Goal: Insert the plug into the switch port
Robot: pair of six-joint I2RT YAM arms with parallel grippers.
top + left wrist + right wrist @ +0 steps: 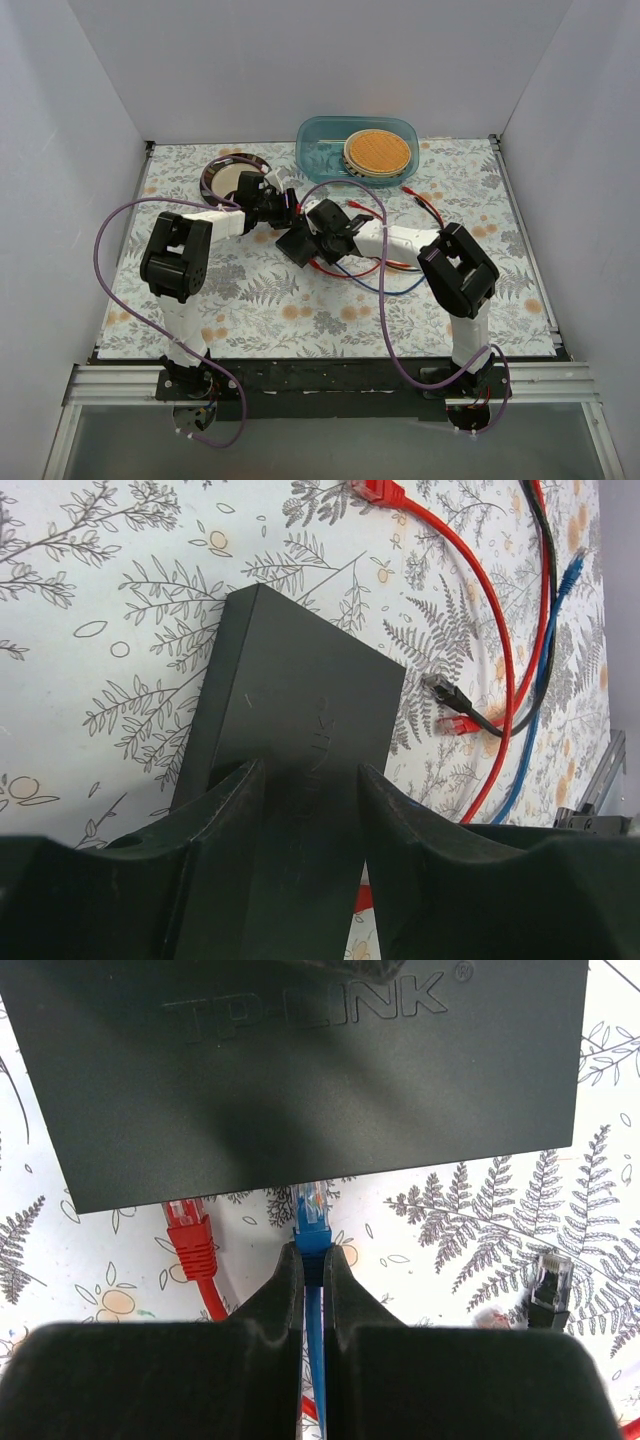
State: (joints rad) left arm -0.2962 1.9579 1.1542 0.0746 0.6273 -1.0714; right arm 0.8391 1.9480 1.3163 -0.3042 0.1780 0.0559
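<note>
The switch is a flat dark grey box [296,246] marked TP-LINK [300,1070]. My left gripper [310,785] is part open over the box [300,700], which lies on the floral cloth. My right gripper [312,1260] is shut on the blue plug [312,1222]. The plug's clear tip is at the box's near edge. The port itself is hidden on that edge. In the top view the left gripper [283,212] and the right gripper [320,235] meet at the box in the middle of the table.
A red plug [190,1235] lies just left of the blue one, and a black plug [550,1280] lies to the right. Red, blue and black cables [395,270] loop near the right arm. A round plate [233,175] and a blue-green tub [320,140] stand at the back.
</note>
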